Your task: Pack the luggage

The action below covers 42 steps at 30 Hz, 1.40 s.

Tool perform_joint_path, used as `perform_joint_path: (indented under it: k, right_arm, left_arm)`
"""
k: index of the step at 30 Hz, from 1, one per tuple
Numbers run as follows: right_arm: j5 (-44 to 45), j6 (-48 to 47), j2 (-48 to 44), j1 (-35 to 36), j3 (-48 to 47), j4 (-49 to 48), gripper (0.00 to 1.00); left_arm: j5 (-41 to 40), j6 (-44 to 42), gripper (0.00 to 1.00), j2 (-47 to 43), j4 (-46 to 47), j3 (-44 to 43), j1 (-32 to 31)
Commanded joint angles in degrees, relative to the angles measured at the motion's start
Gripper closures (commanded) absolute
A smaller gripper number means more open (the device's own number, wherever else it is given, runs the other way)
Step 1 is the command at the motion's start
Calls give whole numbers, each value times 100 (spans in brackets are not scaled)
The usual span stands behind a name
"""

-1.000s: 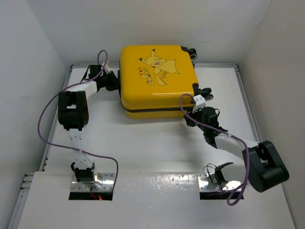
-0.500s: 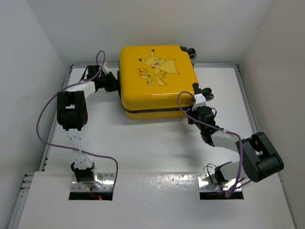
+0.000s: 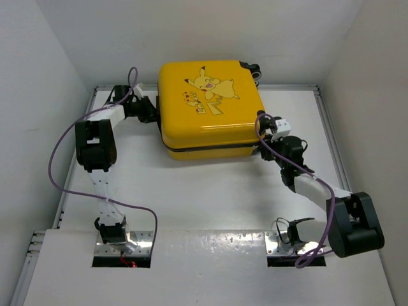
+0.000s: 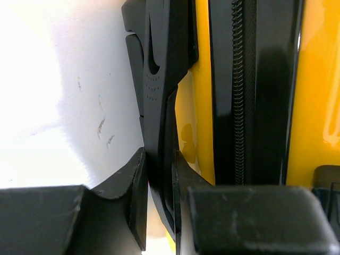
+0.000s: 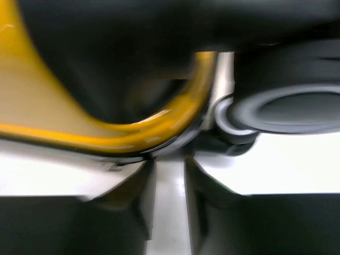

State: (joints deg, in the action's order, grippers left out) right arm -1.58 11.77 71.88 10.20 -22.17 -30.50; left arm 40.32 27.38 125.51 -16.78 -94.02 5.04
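L gripper (image 3: 148, 109), top view: at 9 o'clock side of luggage (image 3: 185, 127), touching its black trim. R gripper (image 3: 273, 122) at approx. 4 o'clock side, just beside the shell. Luggage lies flat at 12 o'clock of table (image 3: 210, 191), Pikachu print up, halves together, wheels (image 3: 256, 70) at its 1 o'clock corner. Purple cable (image 3: 257, 132) of R arm loops close against the case edge.

Left wrist view: L gripper (image 4: 159, 154) clenched on black side handle (image 4: 159, 64), fingers (image 4: 133, 202) either side of it. Zip (image 4: 239, 90) runs at 3 o'clock of the handle, teeth meshed where visible, with yellow shell beyond.

Right wrist view: heavy blur. R gripper (image 5: 170, 175) has fingers nearly together w/ a pale slit between. Cannot tell whether it pinches anything. Yellow shell corner (image 5: 106, 135) at 10 o'clock. Round dark part (image 5: 287, 111) at 2 o'clock, poss. a wheel.

Risks (judgement):
- Handle pinch is narrow. A sideways pull by L arm could slip it off, or drag the whole case across the table.
- R gripper sits v. close to the shell, so any push would likely shove or twist the case against L's hold.
- Cable loop could snag on the case corner if R arm sweeps round it.
- Zip closure is unconfirmed on sides not shown, so the case may be only part shut.
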Motion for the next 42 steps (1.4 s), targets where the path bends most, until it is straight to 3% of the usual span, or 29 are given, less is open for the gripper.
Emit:
perform_joint_path:
  k: [1,3,4,9,14,21,31,42]
  right_arm:
    - [-1420,-236,-148,-27,-533,988,69]
    - [-1721,-411,-261,-18,-560,1282,53]
    - [-2001,-421,-288,-18,-490,1318,50]
    - [-2179,-255,-306,9,-419,1468,49]
    - [-1864,-131,-131,88,-253,856,48]
    - [-1275,203,519,237,-340,-156,57]
    - [-923,466,529,510,-376,-554,98]
    - [-668,142,-95,220,-59,35,100]
  left_arm:
    - [-560,-417,100,237,-625,77,533]
    - [-560,-417,100,237,-625,77,533]
    - [-560,-469,100,237,-625,77,533]
    - [-507,-470,100,185,-625,191,533]
    - [-507,-470,100,184,-625,244,481]
    - [-454,-470,100,184,-625,296,428]
    - [-507,-470,100,184,-625,296,375]
    - [-613,-523,100,184,-625,244,375]
